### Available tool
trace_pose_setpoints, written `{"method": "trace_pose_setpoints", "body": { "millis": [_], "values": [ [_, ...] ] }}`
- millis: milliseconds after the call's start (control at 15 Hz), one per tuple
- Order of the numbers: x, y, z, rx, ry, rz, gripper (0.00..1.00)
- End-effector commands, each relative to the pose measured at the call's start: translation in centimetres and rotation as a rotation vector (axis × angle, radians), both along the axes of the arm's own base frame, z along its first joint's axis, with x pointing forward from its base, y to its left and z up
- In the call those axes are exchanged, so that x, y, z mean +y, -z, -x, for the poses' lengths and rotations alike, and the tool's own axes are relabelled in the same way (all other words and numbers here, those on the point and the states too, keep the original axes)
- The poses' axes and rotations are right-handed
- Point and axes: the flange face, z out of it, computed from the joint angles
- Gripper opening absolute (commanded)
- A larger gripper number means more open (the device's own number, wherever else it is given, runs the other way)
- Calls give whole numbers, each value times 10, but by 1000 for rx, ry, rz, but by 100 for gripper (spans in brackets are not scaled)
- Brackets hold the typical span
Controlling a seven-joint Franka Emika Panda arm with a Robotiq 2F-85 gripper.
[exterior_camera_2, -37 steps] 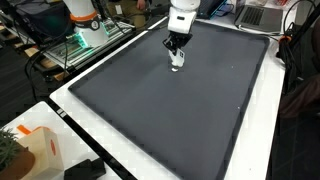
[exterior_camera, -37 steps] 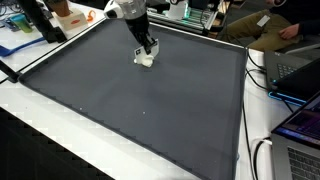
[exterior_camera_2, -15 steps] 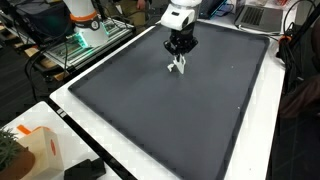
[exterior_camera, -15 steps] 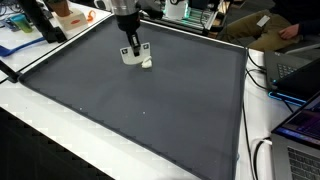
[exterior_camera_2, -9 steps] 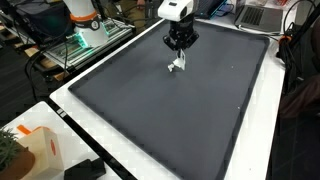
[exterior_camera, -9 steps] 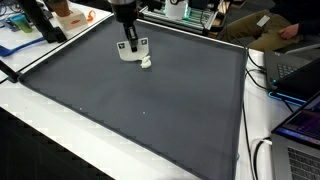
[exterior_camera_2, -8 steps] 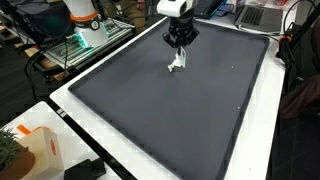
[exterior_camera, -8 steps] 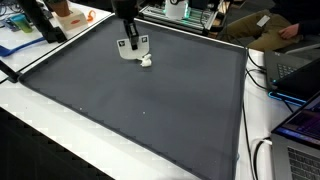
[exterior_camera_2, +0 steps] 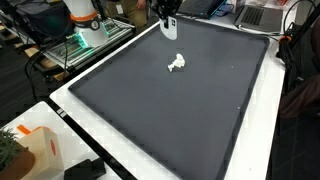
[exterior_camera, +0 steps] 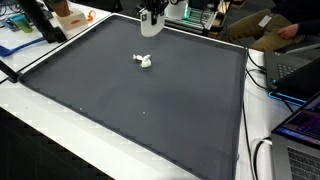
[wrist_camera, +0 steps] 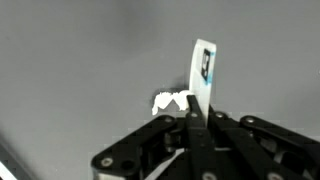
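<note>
The claw [wrist_camera: 194, 120] was clenched on one end of a thin white card [wrist_camera: 203, 72], pinching it flat between its closed fingers. In the wrist view the card stood on end. Its long axis ran straight out of the fingertips and leaned a little to the right toward its free end, with the broad face turned partly to the camera. It was a broad white card, seen nearly edge-on, with a small dark and blue mark at an upper corner (too blurred to read). In both exterior views the card hung in the air with its free end pointing down, over the far part of the dark grey mat [exterior_camera: 150, 120] and close to the mat's far edge. A small white lump [exterior_camera_2: 177, 65] lay on the mat nearer the middle, well apart from the card and the claw. The mat covered most of the white table [exterior_camera: 50, 130], leaving a pale strip round its border. A wide stretch of mat lay open toward the near edge, with a laptop [exterior_camera: 300, 130] off one side.
</note>
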Motion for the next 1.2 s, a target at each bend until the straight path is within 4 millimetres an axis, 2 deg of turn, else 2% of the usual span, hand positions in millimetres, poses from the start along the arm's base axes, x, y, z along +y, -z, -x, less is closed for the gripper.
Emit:
{"method": "trace_pose_setpoints", "body": {
  "millis": [0,67,200,267,533,933,1000,1067,1133],
  "values": [
    [10,-4,75,-49,-178,76,1],
    [18,-4,32,-11,-97,39,4],
    [18,-4,59,-21,-143,59,4],
    [16,-5,66,-26,-152,62,4],
    [14,-6,72,-40,-155,69,1],
    [40,2,128,23,-299,-142,1],
    [50,-10,114,39,-318,-183,1],
    [51,-12,121,51,-339,-223,1],
    [49,-17,122,61,-346,-238,29]
  ]
}}
